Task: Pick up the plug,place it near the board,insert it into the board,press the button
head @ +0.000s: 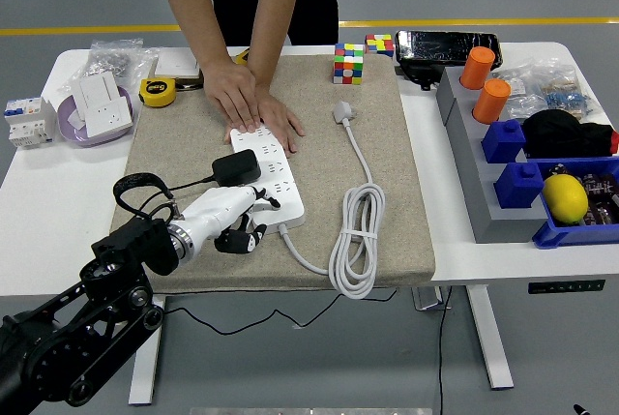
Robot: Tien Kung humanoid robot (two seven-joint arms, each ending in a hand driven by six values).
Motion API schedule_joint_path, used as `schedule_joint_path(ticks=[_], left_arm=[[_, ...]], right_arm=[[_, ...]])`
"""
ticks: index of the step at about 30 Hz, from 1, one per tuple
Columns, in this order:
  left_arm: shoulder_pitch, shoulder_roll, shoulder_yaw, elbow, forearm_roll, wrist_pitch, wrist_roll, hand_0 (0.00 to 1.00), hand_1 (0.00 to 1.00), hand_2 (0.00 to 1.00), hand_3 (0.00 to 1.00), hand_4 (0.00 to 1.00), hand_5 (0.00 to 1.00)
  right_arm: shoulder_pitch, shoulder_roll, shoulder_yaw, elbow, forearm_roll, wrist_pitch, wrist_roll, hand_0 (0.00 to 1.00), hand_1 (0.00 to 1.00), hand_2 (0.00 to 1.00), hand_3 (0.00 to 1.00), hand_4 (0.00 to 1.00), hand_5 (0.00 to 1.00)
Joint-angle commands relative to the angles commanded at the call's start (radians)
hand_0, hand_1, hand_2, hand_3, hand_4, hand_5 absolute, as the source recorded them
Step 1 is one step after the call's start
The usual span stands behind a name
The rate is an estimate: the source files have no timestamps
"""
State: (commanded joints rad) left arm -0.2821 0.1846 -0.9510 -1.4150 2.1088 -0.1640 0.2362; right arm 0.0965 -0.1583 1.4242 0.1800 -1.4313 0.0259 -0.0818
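The white power strip lies at an angle on the beige mat. A black plug sits on the strip's left side, its black cable looping back to the left. My left hand rests at the strip's near end, just below the plug. Its dark fingers hold nothing, one reaching out over the strip and the others curled under, and its white top leans against the strip's near edge. A person's two hands press flat on the strip's far end. The strip's own white cord lies coiled to the right, ending in a grey plug.
A yellow tape measure and a purple tray with white sockets lie at the back left. Two puzzle cubes stand at the mat's far edge. Grey and blue bins with orange cylinders and a lemon line the right side.
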Motion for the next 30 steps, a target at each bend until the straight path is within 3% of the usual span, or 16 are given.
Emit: schedule_joint_path(ticks=[7,17,30], left_arm=[[-0.003,-0.009,0.001,0.001,0.002,0.001,0.000,0.142,0.025,0.148,0.750,0.503,0.002],[0.000,0.001,0.001,0.033,0.003,0.006,-0.005,0.142,0.025,0.148,0.747,0.504,0.002],[0.001,-0.002,0.005,0.031,0.006,0.007,-0.007,0.142,0.025,0.149,0.741,0.501,0.002]], right_arm=[[0.000,0.000,-0.003,0.000,0.000,0.001,0.001,0.824,0.761,0.756,0.791,0.998,0.916],[-0.003,-0.002,0.000,0.000,-0.004,0.001,-0.001,0.824,0.760,0.756,0.791,0.998,0.916],[-0.005,-0.003,-0.003,0.000,-0.003,0.002,-0.001,0.824,0.760,0.756,0.791,0.998,0.916]])
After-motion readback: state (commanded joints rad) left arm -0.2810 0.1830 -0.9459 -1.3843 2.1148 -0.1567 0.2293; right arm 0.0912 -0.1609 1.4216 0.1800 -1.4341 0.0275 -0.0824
